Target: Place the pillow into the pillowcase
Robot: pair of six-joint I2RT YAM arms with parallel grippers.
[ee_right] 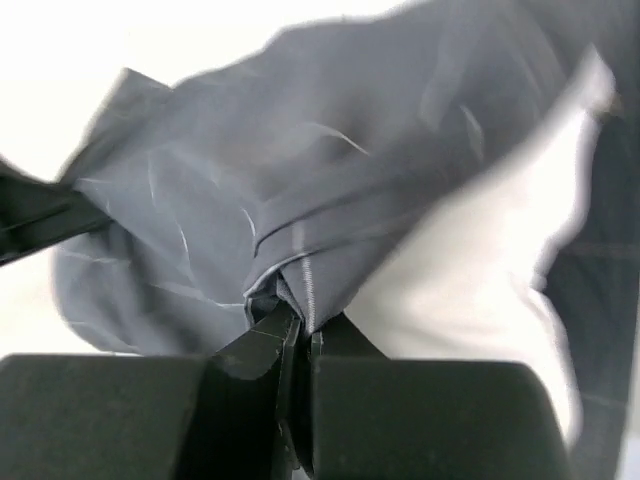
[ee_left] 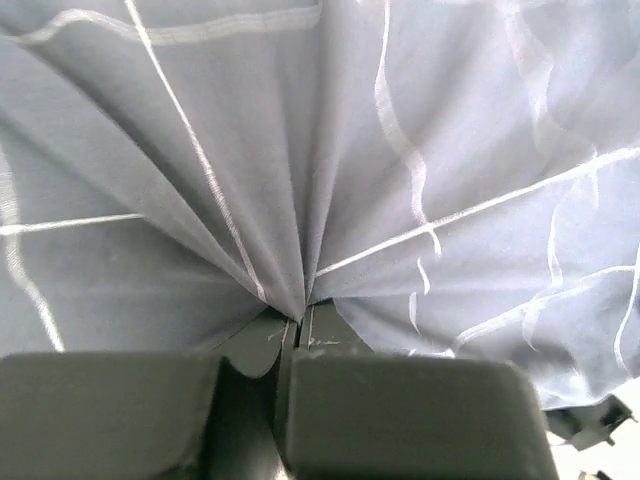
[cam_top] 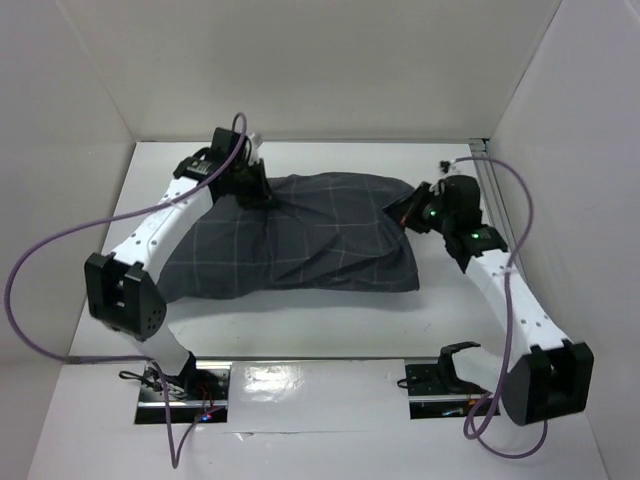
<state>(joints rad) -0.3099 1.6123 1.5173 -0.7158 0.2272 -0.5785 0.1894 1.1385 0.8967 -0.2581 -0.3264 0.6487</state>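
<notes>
The dark grey pillowcase [cam_top: 300, 235] with a thin light grid lies plump across the middle of the table. My left gripper [cam_top: 262, 195] is shut on its cloth at the far left part; the cloth fans out from the jaws in the left wrist view [ee_left: 300, 315]. My right gripper [cam_top: 405, 215] is shut on the hem of the pillowcase [ee_right: 300, 270] at its right end. The white pillow [ee_right: 480, 270] shows inside the opening, right of the right gripper [ee_right: 305, 325]. In the top view the pillow is hidden by the pillowcase.
White walls close in the table [cam_top: 320, 325] on the left, back and right. The two arm bases [cam_top: 180, 385] stand at the near edge. Purple cables [cam_top: 40, 270] loop beside each arm.
</notes>
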